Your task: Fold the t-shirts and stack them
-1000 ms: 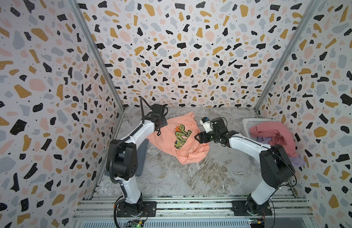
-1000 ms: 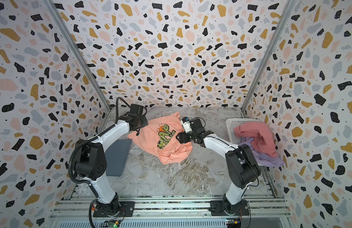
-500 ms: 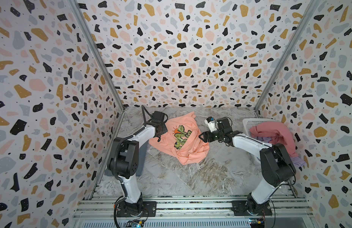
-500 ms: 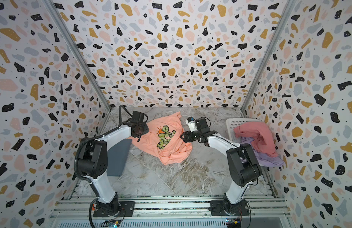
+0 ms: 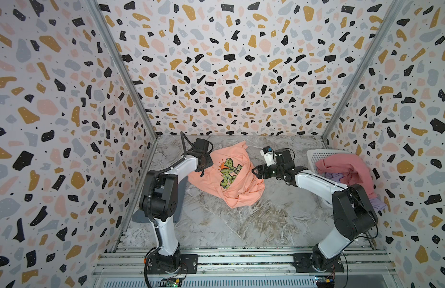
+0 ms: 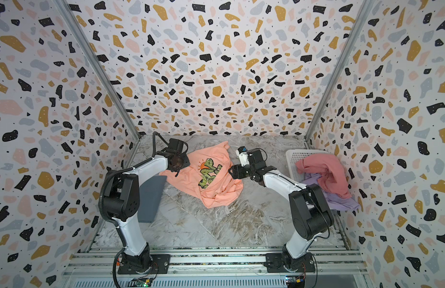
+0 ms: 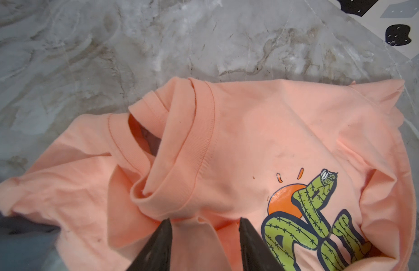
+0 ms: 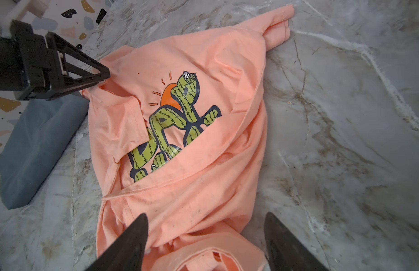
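— What sort of place is this?
— A test cell in a robot lab. Printed terrazzo panels (image 5: 216, 62) wall it in beyond and to either side of the left gripper (image 5: 202, 172) and right gripper (image 5: 254, 172), joined by aluminium posts (image 5: 125, 74).
— And below them?
— A marble-print tabletop (image 5: 241, 224). Behind the grippers, both arm bases (image 5: 170, 261) are bolted to aluminium rails (image 5: 241, 260), with bare circuit boards (image 5: 172, 283) just past those.

**Basket, marble top, speckled walls**

A white perforated plastic basket (image 5: 313, 155) stands behind the right gripper (image 5: 254, 172), on its wrist side, and well apart from the left gripper (image 5: 202, 172). A grey-veined marble-look tabletop (image 5: 241, 219) lies beneath both. Terrazzo-patterned wall panels (image 5: 216, 62) rise beyond them on three sides. Ribbed aluminium rails (image 5: 241, 259) run along the near edge.
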Robot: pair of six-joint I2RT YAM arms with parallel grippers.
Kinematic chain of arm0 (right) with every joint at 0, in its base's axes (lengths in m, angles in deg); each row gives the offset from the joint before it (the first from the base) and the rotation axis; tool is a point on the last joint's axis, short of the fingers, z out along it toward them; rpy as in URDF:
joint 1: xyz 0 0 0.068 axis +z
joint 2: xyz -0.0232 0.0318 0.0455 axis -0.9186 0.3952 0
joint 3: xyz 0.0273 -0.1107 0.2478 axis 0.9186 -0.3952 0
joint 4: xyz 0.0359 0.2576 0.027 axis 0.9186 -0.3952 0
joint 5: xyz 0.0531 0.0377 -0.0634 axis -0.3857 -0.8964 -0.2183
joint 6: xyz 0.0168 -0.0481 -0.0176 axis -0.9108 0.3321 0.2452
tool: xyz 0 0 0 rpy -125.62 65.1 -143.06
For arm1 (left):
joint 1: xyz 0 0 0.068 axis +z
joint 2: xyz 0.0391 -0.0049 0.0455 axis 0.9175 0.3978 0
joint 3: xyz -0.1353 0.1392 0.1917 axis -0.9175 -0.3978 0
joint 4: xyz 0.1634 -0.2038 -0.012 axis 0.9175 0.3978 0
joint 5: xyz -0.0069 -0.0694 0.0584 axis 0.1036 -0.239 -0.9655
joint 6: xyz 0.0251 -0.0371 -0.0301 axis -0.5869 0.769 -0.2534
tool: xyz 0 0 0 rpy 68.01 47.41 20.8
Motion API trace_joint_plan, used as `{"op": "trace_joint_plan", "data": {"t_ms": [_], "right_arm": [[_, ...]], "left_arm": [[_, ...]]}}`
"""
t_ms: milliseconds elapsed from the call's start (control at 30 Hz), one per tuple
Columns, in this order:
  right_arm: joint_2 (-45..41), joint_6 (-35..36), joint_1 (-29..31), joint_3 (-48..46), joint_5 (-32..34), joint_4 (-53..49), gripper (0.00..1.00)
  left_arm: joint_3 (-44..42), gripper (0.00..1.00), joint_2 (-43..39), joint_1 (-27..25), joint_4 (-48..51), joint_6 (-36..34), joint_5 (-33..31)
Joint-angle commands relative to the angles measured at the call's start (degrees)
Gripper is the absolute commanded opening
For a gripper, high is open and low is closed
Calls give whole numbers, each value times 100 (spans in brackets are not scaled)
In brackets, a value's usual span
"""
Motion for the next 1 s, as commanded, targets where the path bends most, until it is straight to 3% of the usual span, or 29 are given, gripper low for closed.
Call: {"op": "trace_joint_plan", "data": {"t_ms": [0,400,600,800,967], "right_arm": [[-219,-85,37,62,203,26,78],[-37,49,49,277,221,-77,77],[-76,58,52,243,188,-91,78],[-175,77,52,131,197,-92,78],[-291,43,53,41,144,-91,78]], "left_arm": [[20,46,-230,-1,169,45,-94],[89,41,64,-411,579,137,-476],[97,26,80,-472,610,194,-764],[190,2,115,-466,671,142,-827],[73,0,-430,-464,832,84,-775]]}}
